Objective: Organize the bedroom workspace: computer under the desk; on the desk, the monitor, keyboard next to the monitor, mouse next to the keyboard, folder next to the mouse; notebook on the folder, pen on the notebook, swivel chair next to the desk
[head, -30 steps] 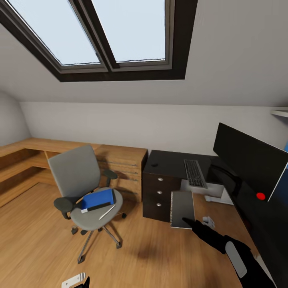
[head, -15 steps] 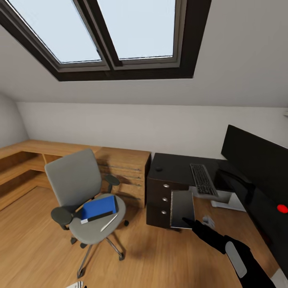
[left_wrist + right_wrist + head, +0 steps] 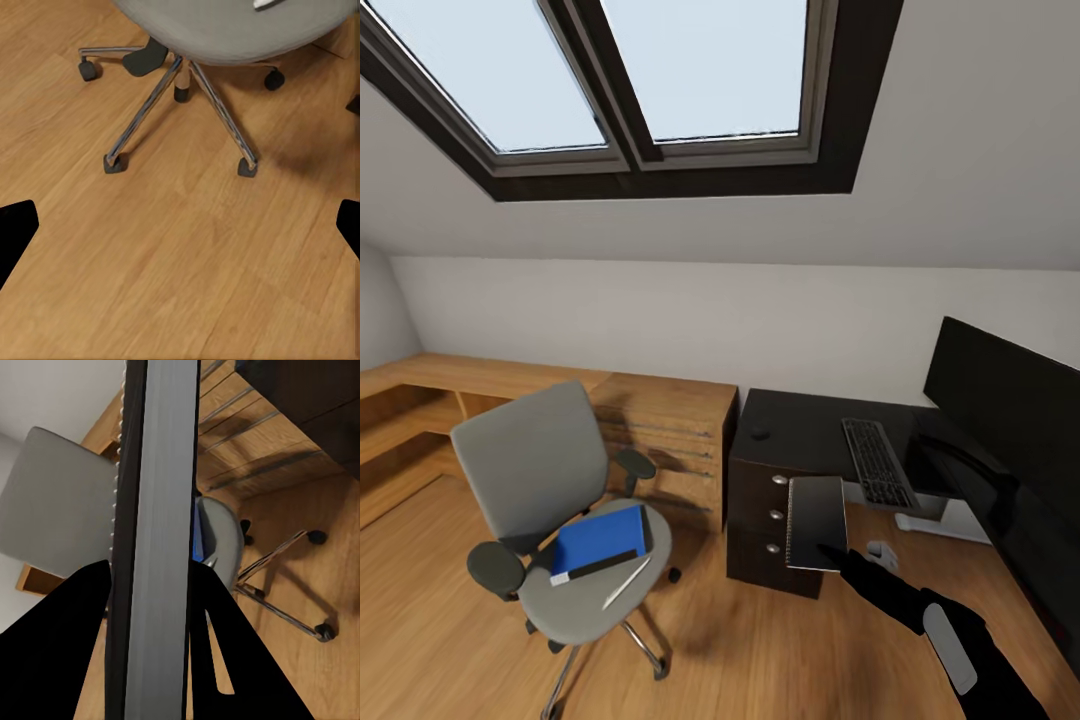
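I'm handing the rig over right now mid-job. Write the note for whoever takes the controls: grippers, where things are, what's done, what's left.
Right gripper: shut on the notebook, held up in the air beside the desk's drawer unit.
Left gripper: open, holding nothing, aimed at the floor near the swivel chair's base.
Folder and pen lie on the chair seat.
Done: monitor, keyboard and mouse are on the desk.
Left: folder onto the desk next to the mouse, notebook on it, pen on top, chair up to the desk. Computer under the desk: cannot tell.
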### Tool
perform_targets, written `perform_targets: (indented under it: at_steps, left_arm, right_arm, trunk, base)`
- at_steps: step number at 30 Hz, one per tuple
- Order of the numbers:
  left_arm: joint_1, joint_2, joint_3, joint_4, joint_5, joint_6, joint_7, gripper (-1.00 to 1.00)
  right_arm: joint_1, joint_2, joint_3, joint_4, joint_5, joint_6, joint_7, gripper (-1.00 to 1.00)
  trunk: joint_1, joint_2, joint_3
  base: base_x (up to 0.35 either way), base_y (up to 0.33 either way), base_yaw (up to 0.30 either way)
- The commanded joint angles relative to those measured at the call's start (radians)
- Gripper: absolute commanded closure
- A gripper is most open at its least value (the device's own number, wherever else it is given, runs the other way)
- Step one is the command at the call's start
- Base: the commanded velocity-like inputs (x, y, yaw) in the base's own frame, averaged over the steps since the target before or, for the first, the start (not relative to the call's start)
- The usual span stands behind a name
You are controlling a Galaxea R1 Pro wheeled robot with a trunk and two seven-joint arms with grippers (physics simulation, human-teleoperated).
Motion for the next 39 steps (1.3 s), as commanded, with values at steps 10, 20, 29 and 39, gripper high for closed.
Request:
perform_targets:
  at_steps: [10,20,29,39]
  left_arm:
    - [0.044,-0.011,-0.006,0.013,0.011,-0.101,-0.020,-1.00]
    - [0.075,-0.012,-0.006,0.014,0.012,-0.213,-0.091,-1.00]
    - [0.105,-0.013,-0.006,0.014,0.011,-0.318,-0.116,-1.00]
    - [0.127,-0.012,-0.006,0.014,0.011,-0.368,-0.192,-1.00]
  right_arm:
    - [-0.001,-0.001,-0.002,0.000,-0.006,0.017,-0.023,1.00]
    - [-0.074,0.002,-0.003,0.021,-0.008,0.018,-0.208,1.00]
    - [-0.175,0.003,-0.003,0.130,-0.009,0.010,-0.283,1.00]
    - [-0.210,0.003,-0.002,0.155,-0.009,0.009,-0.290,1.00]
  trunk:
    - [0.000,-0.001,-0.001]
    - [0.000,-0.001,-0.001]
    - [0.000,-0.001,-0.001]
    - [0.000,-0.001,-0.001]
  base:
    - [0.028,0.000,0.000]
    - [0.002,0.000,0.000]
    - [0.000,0.000,0.000]
    - [0.000,0.000,0.000]
